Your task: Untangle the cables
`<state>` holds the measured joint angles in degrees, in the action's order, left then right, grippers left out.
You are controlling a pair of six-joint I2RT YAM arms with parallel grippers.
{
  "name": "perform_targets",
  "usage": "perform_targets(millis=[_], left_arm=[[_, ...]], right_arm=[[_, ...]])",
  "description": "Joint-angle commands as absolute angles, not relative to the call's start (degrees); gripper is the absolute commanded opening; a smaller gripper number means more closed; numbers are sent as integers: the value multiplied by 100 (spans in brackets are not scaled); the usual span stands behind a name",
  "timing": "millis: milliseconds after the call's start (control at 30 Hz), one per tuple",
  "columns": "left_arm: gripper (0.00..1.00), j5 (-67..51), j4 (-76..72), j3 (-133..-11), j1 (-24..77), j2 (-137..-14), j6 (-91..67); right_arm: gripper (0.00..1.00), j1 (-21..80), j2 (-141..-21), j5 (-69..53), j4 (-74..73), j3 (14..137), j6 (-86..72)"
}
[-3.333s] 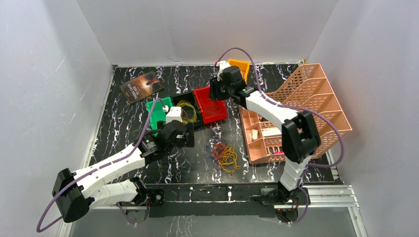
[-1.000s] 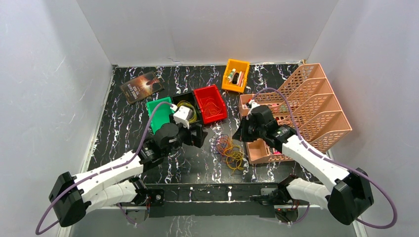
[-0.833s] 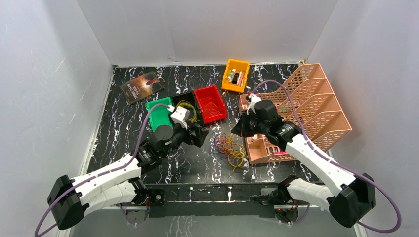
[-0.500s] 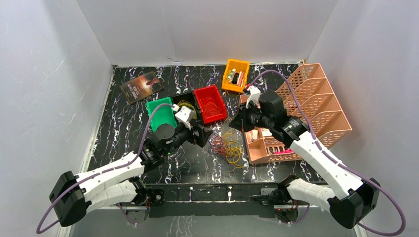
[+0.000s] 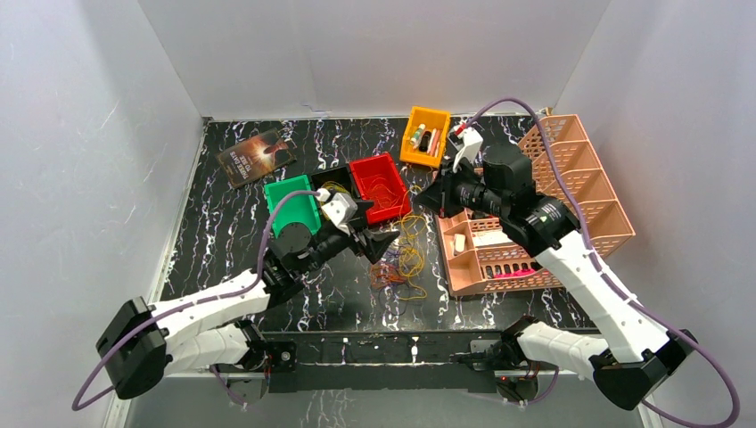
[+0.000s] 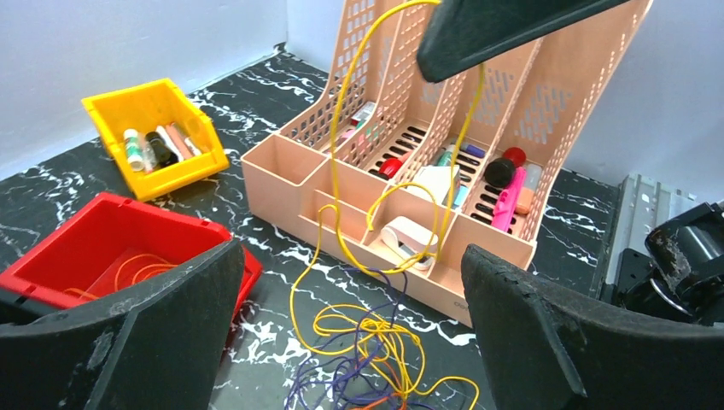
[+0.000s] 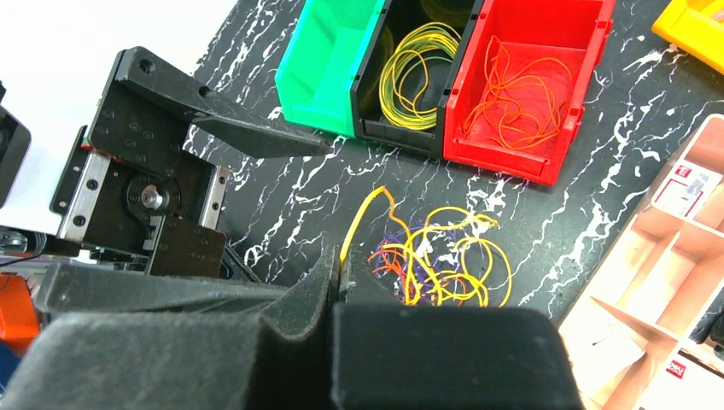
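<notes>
1. The tangle of thin orange, yellow, red and purple wire cables point(image 5: 398, 267) lies on the black marbled table point(image 5: 223, 241), at 6 o'clock from the red plastic bin point(image 5: 379, 185).
2. The right gripper point(image 7: 335, 266) is pinched closed on 1 yellow wire loop point(image 6: 335, 137), lifted toward 1 o'clock above the heap.
3. The left gripper point(image 6: 350, 256) is spread wide and empty, at 11 o'clock of the tangle.

No legible text, book point(image 5: 257, 153) title seemingly unreadable

cables point(image 5: 397, 267): organiser point(image 5: 599, 209) crowds right, red bin point(image 5: 374, 162) behind, left gripper point(image 5: 385, 245) just behind-left; near side open.
</notes>
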<state>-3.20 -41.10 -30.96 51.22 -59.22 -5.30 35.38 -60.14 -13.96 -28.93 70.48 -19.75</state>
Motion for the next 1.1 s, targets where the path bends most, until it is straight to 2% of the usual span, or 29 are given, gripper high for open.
perform_targets(millis=[0, 600, 800, 967, 1000, 1067], left_arm=[[98, -812, -4910, -3391, 5119, -6221, -296], [97, -395, -5624, -3914, 5118, -7686, -701], [72, -251, -5638, -3801, 5122, -8101, -996], [38, -713, -5649, -3544, 5115, -8318, -1198], [33, -749, -5647, -3487, 5117, -8379, -1251], [31, -758, -5658, -3372, 5115, -8463, -1354]], right_arm=[[0, 3551, -6116, -1445, -2760, 7366, -2104], [0, 3557, -6167, -2277, -2245, 7425, -2597], [0, 3557, -6157, -2287, -2401, 7851, -2493], [0, 3555, -6131, -2119, -2568, 8424, -2358], [0, 3555, -6122, -2094, -2567, 8515, -2352], [0, 3554, -6112, -2034, -2577, 8722, -2312]])
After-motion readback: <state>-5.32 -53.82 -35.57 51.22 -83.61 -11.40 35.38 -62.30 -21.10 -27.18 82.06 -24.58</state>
